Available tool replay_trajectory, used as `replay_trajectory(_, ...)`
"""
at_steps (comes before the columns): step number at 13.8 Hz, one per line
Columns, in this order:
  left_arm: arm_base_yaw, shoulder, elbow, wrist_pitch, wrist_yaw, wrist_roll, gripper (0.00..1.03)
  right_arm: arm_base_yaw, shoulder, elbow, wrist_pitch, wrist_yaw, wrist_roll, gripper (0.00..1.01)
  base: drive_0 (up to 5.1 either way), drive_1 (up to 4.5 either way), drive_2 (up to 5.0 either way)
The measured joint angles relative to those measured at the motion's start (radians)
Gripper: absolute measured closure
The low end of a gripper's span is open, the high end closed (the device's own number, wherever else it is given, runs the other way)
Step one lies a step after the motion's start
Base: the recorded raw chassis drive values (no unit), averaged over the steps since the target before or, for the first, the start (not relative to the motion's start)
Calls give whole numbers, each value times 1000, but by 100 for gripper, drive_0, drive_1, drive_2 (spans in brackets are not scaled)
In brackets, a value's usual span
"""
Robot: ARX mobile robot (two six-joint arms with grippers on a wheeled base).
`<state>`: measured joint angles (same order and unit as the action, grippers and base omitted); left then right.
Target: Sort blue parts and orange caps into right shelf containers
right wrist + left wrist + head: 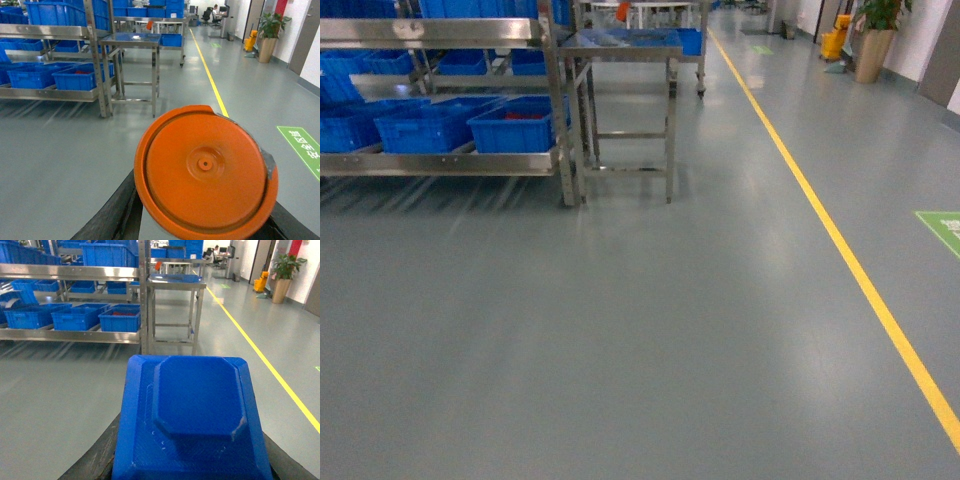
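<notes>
Close under my right wrist camera sits a large orange cap point(206, 172), flat face up, resting between dark end effector parts at the frame's bottom edge; I judge the right end effector is pinching it, though the fingertips are hidden and I cannot tell for certain; under the left wrist camera a blue part point(192, 420) with a raised octagonal top lies likewise, and there too I cannot tell how the fingers stand. Neither arm shows in the head view.

The blue crates point(515, 128) stand well apart from me on the lower level of a steel shelf point(440, 160) at the left; the rightmost holds something red, too small to name; a steel desk point(625, 45) stands just beside the shelf's right post.

Risks as I judge them: both loads overhang whatever holds them, so a jolt while driving could tip one off; approaching at an angle, I could clip the shelf post or the desk legs.

Grey glossy floor point(650, 330), a yellow line point(860, 275) running away on the right, a potted plant point(875, 35) far off.
</notes>
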<state>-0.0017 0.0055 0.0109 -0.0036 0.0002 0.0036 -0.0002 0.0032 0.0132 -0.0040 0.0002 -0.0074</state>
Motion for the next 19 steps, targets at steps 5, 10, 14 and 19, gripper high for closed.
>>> replay_trajectory(5,0,0,0,-2,0,0,60,0,1,0,-3,0,0,57,-1,418,-421)
replay_trajectory(10,0,0,0,-3,0,0,60,0,1,0,-3,0,0,57,1,420,-419)
replay_trajectory(14,0,0,0,-2,-3,0,60,0,1,0,0,0,0,57,7,426,-413)
replay_trajectory(19,0,0,0,-2,0,0,60,0,0,0,-4,0,0,57,8,427,-412)
